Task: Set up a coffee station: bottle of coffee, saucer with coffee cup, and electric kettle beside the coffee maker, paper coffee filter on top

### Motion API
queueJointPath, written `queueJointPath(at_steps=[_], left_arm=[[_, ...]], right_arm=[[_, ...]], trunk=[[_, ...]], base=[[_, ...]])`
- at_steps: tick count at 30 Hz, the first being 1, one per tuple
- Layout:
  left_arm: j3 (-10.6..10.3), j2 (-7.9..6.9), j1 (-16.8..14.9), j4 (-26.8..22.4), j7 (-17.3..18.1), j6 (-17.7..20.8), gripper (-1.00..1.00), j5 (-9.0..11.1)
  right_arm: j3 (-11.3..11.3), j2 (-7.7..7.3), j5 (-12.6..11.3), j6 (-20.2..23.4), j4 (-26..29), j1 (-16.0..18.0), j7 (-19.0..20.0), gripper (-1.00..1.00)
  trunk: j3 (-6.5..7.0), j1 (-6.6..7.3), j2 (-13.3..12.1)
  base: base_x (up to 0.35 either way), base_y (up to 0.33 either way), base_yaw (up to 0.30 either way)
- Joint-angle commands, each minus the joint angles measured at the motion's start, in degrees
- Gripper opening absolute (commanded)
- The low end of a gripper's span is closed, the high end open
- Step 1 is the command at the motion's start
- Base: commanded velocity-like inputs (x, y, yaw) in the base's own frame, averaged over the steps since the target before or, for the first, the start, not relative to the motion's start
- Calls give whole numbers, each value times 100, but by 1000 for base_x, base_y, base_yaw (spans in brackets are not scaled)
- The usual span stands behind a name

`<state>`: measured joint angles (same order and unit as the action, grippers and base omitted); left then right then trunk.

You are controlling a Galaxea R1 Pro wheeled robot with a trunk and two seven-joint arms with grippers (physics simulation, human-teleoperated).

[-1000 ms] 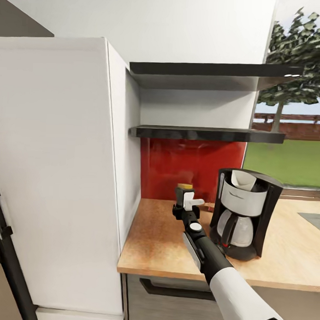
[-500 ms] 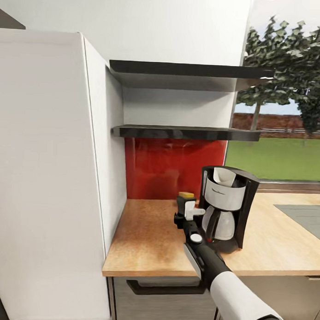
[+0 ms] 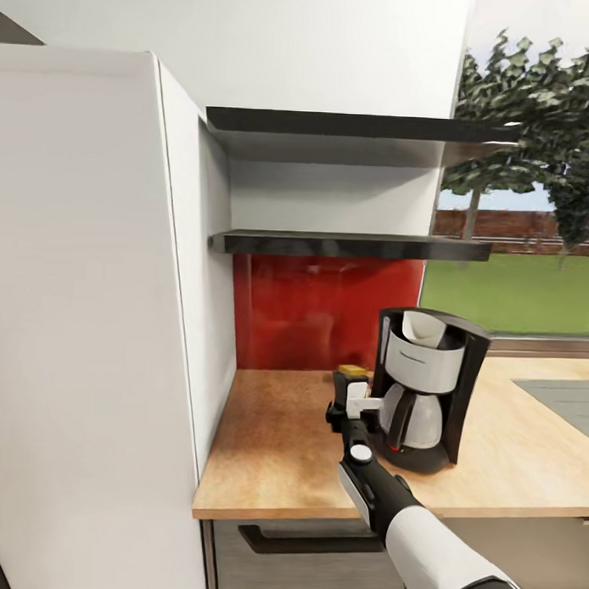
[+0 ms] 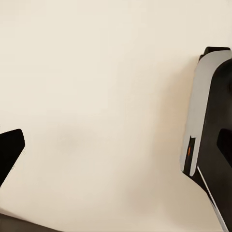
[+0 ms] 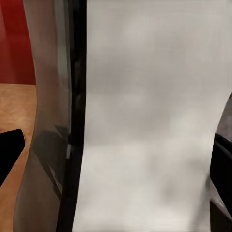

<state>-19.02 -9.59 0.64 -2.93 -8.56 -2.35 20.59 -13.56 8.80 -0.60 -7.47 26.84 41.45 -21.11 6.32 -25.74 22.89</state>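
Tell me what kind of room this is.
A home kitchen, most likely: a light-wood countertop over dark grey cabinet fronts, a drip coffee maker on it, a red backsplash under black wall shelves, and the corner of an inset sink by a garden window.

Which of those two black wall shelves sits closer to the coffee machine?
The lower kitchen shelf, just above the red backsplash; the coffee maker stands below it. The upper shelf hangs higher.

The right arm (image 3: 430,545) has a glossy white forearm shell, then a black wrist section with a round white button-like disc, ending in a black claw (image 3: 349,397) with a white fitting.
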Motion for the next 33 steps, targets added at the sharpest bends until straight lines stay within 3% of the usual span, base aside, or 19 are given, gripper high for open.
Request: queueJointPath(at_steps=[1,14,16,17,19,33], left_arm=[[-49,-1,7,-14,-21,-2,100,51],[-49,6,7,-14,-23,-2,100,51],[-49,5,7,-14,-23,-2,100,51],[-49,4,7,-14,-21,-2,100,51],[-49,2,7,-14,-20,-2,100,51],[-49,9,7,-14,-23,-2,100,51]], right_arm=[[-38,-1,7,-17,-60,6,-42,-100],[-33,-1,-12,-436,-556,6,-43,-100],[-33,-1,-116,-519,-659,4,-43,-100],[-33,-1,-312,-565,-737,7,-43,-100],[-33,-4,-463,-587,-781,7,-43,-100],[-33,-5,-547,-784,-1088,5,-43,-100]], trunk=[[0,-4,3],[0,-4,3],[0,-4,3],[0,-4,3],[0,-4,3],[0,-4,3]], base=[[228,196,0],[44,36,0],[0,0,0],[0,0,0],[38,0,0],[64,0,0]])
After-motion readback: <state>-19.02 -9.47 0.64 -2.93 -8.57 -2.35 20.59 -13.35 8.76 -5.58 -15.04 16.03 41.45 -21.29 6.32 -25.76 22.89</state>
